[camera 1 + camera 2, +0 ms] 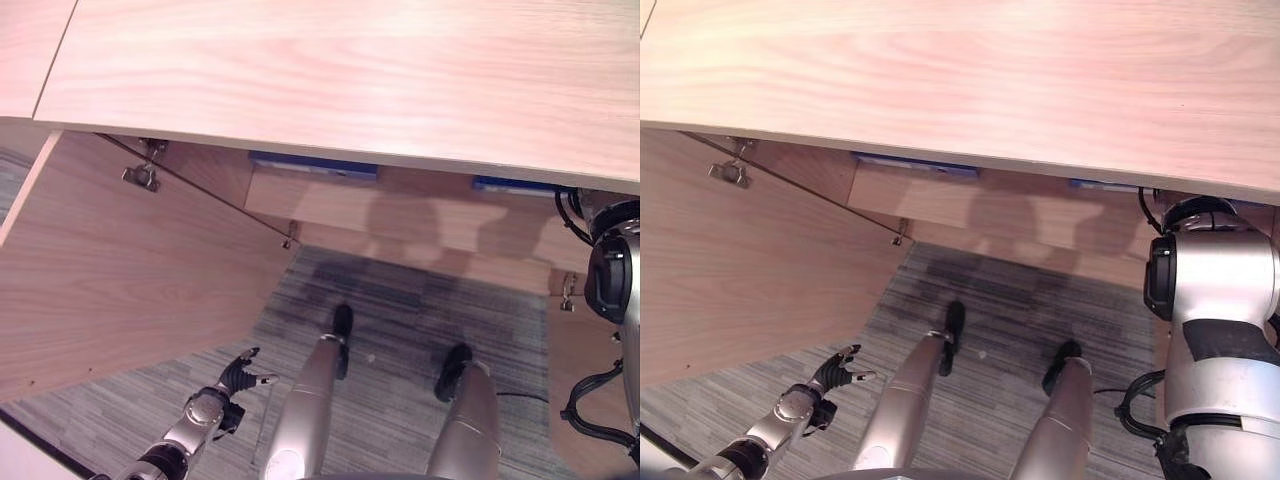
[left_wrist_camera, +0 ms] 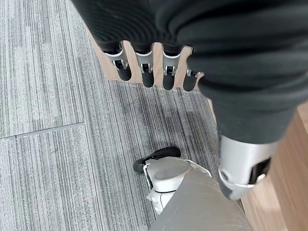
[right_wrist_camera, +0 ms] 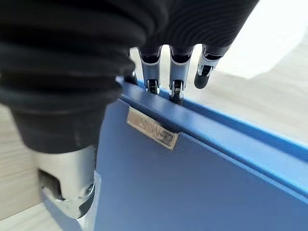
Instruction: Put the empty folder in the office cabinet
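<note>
In the right wrist view a blue folder (image 3: 192,183) with a small metal label holder stands close before my right hand (image 3: 175,72). The fingertips are at its top edge and the thumb (image 3: 67,192) is beside its near face. Below the cabinet's wooden top (image 1: 350,70), two blue folder edges (image 1: 312,165) (image 1: 515,185) show inside the cabinet. The right one is the folder before my right hand. My left hand (image 1: 236,376) hangs low at the left over the carpet, fingers straight and holding nothing (image 2: 144,72).
The cabinet's left door (image 1: 120,270) stands wide open, its hinge (image 1: 142,177) showing near the top. A second wooden panel with a hinge (image 1: 567,292) stands at the right. Grey striped carpet (image 1: 400,300) lies in front of the cabinet.
</note>
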Robot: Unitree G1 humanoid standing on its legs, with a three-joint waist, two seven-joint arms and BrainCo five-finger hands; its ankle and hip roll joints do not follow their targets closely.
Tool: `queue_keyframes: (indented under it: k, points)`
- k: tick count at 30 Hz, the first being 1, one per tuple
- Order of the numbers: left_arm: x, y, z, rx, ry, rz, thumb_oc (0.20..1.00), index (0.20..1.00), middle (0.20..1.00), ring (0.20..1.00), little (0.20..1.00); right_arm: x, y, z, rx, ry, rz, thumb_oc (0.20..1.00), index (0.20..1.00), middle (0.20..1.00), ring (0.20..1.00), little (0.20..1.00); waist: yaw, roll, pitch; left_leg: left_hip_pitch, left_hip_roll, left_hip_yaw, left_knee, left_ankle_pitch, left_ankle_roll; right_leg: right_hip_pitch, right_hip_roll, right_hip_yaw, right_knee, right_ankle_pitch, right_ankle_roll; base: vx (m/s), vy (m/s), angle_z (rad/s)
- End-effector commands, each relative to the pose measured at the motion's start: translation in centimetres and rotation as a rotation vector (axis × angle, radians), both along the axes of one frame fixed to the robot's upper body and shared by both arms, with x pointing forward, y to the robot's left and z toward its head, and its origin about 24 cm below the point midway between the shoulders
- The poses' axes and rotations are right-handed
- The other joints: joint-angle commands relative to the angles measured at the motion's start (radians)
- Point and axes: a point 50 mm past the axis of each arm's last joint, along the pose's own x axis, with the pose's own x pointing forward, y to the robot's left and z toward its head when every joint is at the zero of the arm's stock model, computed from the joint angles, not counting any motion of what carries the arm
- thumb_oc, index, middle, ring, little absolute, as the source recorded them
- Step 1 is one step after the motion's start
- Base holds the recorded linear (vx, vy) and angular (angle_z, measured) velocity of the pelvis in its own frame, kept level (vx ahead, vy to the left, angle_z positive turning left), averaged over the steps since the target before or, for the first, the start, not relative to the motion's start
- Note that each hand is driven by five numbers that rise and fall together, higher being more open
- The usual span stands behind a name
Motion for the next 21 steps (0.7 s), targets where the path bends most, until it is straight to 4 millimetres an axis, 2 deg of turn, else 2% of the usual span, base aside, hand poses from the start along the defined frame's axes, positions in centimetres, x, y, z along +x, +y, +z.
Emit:
queue_keyframes:
  k: [1, 4, 5, 7, 9, 13, 16, 17, 18, 19, 20, 21]
  points:
    - [1.5, 1.0, 0.7, 0.042, -0.037, 0.03, 1.0, 1.0, 1.0, 1.0, 1.0, -0.6, -1.1, -0.3, 0.009, -0.044, -0.046, 1.0, 1.0, 1.0, 1.0, 1.0, 0.024, 0.0, 0.016, -0.006, 0.031, -0.077, -0.064, -0.041, -0.042, 0.153, 0.017, -0.004, 0.015, -0.143, 0.07, 0.0, 0.0, 0.0]
    - [1.5, 1.1, 0.7, 0.046, -0.035, 0.033, 1.0, 1.0, 1.0, 1.0, 1.0, -0.7, -0.9, -1.8, 0.017, -0.007, -0.034, 1.0, 1.0, 1.0, 1.0, 1.0, 0.024, -0.007, 0.015, -0.001, 0.031, -0.082, -0.043, -0.056, -0.04, 0.168, 0.019, -0.006, 0.02, -0.151, 0.066, 0.01, -0.013, 0.04]
    - [1.4, 1.3, 0.7, 0.053, -0.03, 0.028, 1.0, 1.0, 1.0, 1.0, 1.0, -0.8, -0.8, -3.0, 0.026, 0.013, -0.029, 1.0, 1.0, 1.0, 1.0, 1.0, 0.024, -0.012, 0.014, 0.003, 0.033, -0.082, -0.034, -0.062, -0.037, 0.178, 0.019, -0.008, 0.02, -0.148, 0.07, 0.0, 0.0, 0.0]
    - [1.5, 1.3, 0.7, 0.052, -0.031, 0.027, 1.0, 1.0, 1.0, 1.0, 1.0, -0.6, -0.5, -3.5, 0.028, 0.021, -0.016, 1.0, 1.0, 1.0, 1.0, 1.0, 0.024, -0.016, 0.013, 0.008, 0.034, -0.081, -0.035, -0.064, -0.038, 0.187, 0.02, -0.01, 0.016, -0.148, 0.069, 0.0, 0.0, 0.0]
    - [1.7, 1.4, 0.9, 0.039, -0.044, 0.039, 1.0, 1.0, 1.0, 1.0, 1.0, -0.8, 0.2, -6.0, 0.04, 0.061, 0.008, 1.0, 1.0, 1.0, 1.0, 1.0, 0.022, -0.03, 0.007, 0.038, 0.036, -0.081, -0.047, -0.064, -0.037, 0.225, 0.025, -0.019, -0.018, -0.136, 0.071, 0.0, 0.007, -0.04]
    - [1.5, 1.5, 0.8, 0.034, -0.038, 0.047, 1.0, 1.0, 1.0, 1.0, 1.0, -0.7, 1.0, -7.7, 0.039, 0.079, 0.052, 1.0, 1.0, 1.0, 1.0, 1.0, 0.022, -0.04, -0.002, 0.068, 0.038, -0.083, -0.068, -0.058, -0.037, 0.258, 0.027, -0.026, -0.048, -0.118, 0.075, 0.0, 0.004, -0.02]
    - [1.0, 1.8, 0.5, 0.028, -0.016, 0.06, 1.0, 1.0, 1.0, 1.0, 1.0, -1.4, 1.4, -10.3, 0.047, 0.112, 0.082, 1.0, 1.0, 1.0, 1.0, 1.0, 0.021, -0.06, -0.02, 0.122, 0.042, -0.084, -0.11, -0.05, -0.039, 0.332, 0.034, -0.051, -0.115, -0.099, 0.079, 0.01, 0.023, -0.02]
    - [0.7, 2.0, 0.3, 0.03, -0.004, 0.068, 1.0, 1.0, 1.0, 1.0, 1.0, -1.5, 1.7, -11.2, 0.055, 0.109, 0.091, 1.0, 1.0, 1.0, 1.0, 1.0, 0.027, -0.063, -0.023, 0.135, 0.043, -0.088, -0.136, -0.014, -0.035, 0.349, 0.033, -0.069, -0.144, -0.06, 0.077, 0.0, 0.0, 0.0]
    - [0.6, 2.0, 0.3, 0.03, -0.003, 0.068, 1.0, 1.0, 1.0, 1.0, 1.0, -1.6, 1.7, -11.2, 0.055, 0.11, 0.091, 1.0, 1.0, 1.0, 1.0, 1.0, 0.022, -0.067, -0.028, 0.145, 0.044, -0.089, -0.136, -0.038, -0.038, 0.362, 0.036, -0.063, -0.144, -0.082, 0.081, -0.06, 0.055, 0.0]
    - [0.4, 2.2, 0.1, 0.031, 0.005, 0.077, 1.0, 1.0, 1.0, 1.0, 1.0, -1.7, 1.8, -11.7, 0.056, 0.113, 0.098, 1.0, 1.0, 1.0, 1.0, 1.0, 0.027, -0.068, -0.028, 0.149, 0.044, -0.089, -0.146, -0.011, -0.035, 0.369, 0.034, -0.075, -0.16, -0.054, 0.079, 0.12, -0.049, 0.01]
    - [0.2, 2.6, 0.0, 0.034, 0.016, 0.097, 1.0, 1.0, 1.0, 1.0, 1.0, -1.9, 1.7, -12.2, 0.062, 0.112, 0.098, 1.0, 1.0, 1.0, 1.0, 1.0, 0.023, -0.079, -0.04, 0.177, 0.043, -0.089, -0.159, -0.033, -0.039, 0.405, 0.038, -0.078, -0.181, -0.069, 0.085, -0.05, 0.044, 0.03]
    - [0.1, 2.6, 0.0, 0.035, 0.017, 0.097, 1.0, 1.0, 1.0, 1.0, 1.0, -2.0, 1.8, -12.3, 0.064, 0.112, 0.099, 1.0, 1.0, 1.0, 1.0, 1.0, 0.028, -0.075, -0.033, 0.174, 0.042, -0.089, -0.164, -0.006, -0.036, 0.401, 0.036, -0.088, -0.188, -0.044, 0.082, 0.03, 0.002, 0.1]
